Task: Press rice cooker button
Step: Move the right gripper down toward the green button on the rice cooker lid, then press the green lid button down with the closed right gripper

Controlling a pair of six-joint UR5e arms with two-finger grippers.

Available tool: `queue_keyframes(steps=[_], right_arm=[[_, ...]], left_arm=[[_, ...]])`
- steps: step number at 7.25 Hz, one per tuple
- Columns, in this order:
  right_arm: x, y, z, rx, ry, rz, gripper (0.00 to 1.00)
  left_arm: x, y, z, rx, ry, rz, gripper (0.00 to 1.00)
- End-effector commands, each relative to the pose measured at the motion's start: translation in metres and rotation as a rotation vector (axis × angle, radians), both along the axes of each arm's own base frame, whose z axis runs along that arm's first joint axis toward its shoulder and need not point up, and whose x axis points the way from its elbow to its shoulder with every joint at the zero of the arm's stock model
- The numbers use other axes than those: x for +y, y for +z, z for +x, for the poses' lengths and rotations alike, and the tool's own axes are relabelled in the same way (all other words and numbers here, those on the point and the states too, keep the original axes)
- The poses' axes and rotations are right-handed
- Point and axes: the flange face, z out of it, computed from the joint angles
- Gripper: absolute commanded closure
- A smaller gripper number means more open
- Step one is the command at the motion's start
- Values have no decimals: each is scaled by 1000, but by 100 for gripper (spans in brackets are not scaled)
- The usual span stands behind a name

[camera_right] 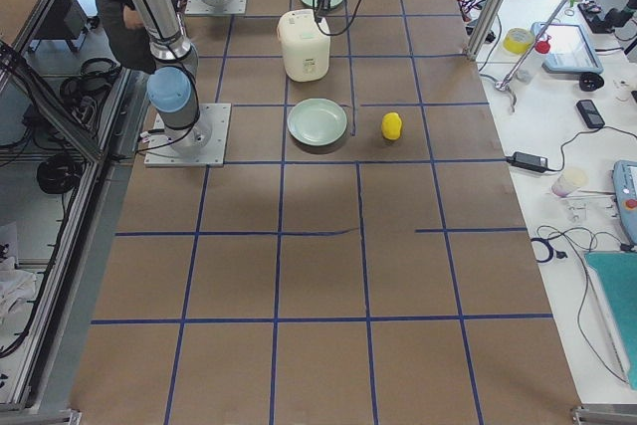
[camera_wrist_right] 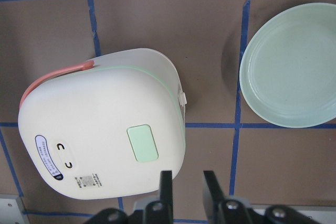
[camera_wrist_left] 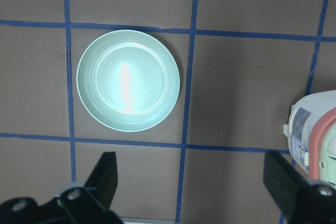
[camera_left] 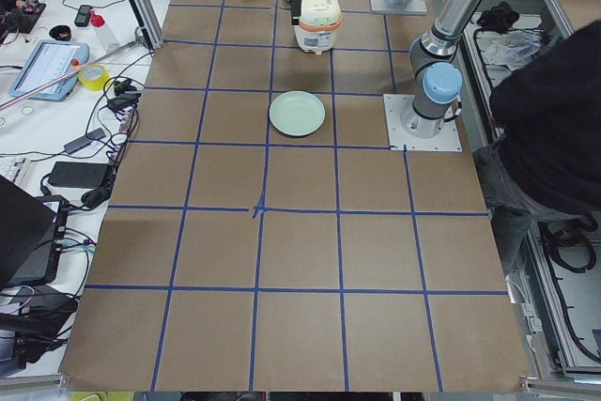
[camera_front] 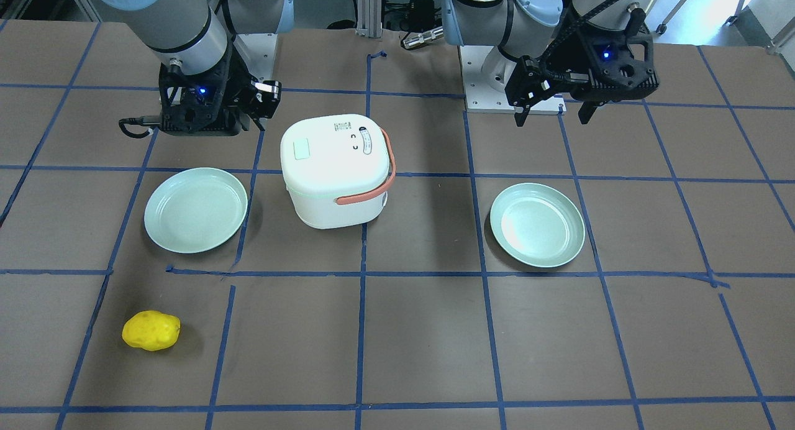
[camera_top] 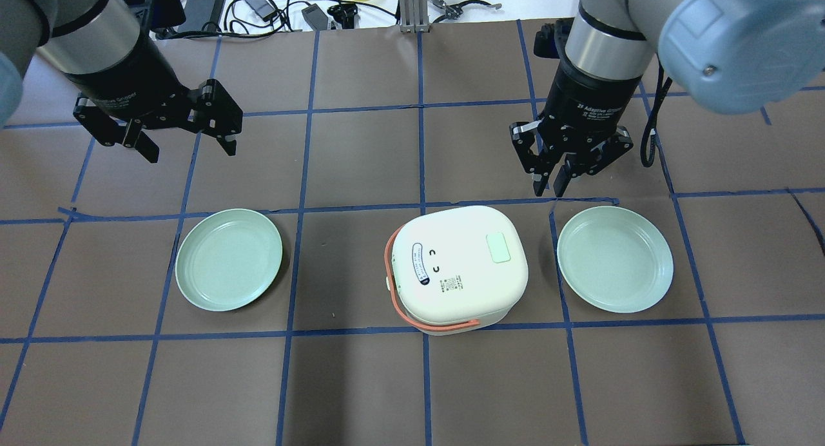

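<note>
The white rice cooker (camera_top: pixel 457 265) with an orange handle stands mid-table, lid shut. A pale green square button (camera_top: pixel 499 247) sits on the lid, also seen in the right wrist view (camera_wrist_right: pixel 143 142) and the front view (camera_front: pixel 302 149). My right gripper (camera_top: pixel 550 187) hovers just beyond the cooker's far right corner, empty, its jaws drawn close with a narrow gap (camera_wrist_right: pixel 186 187). It does not touch the cooker. My left gripper (camera_top: pixel 191 151) is wide open and empty, well to the left above the table (camera_wrist_left: pixel 194 182).
A pale green plate (camera_top: pixel 229 259) lies left of the cooker and another (camera_top: pixel 615 259) lies right of it, close to the right gripper. A yellow lumpy object (camera_front: pixel 151 330) lies toward the far side. Cables and tools lie past the table's far edge.
</note>
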Motion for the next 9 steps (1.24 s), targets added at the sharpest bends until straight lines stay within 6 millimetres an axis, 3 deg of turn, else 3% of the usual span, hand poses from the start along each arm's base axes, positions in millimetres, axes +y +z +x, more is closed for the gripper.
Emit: queue_keyframes(steps=[1,3,4,9], right_arm=[[10,-25,23,0,50,0,68],[24,-63,24,7,56,49,89],[25,-65,25,7,59,54,99],[35,-77,46,-28,86,89,100]], left_arm=[[0,0,0,0,0,0,0],[0,0,0,0,0,0,0],[0,0,0,0,0,0,0],[0,0,0,0,0,0,0]])
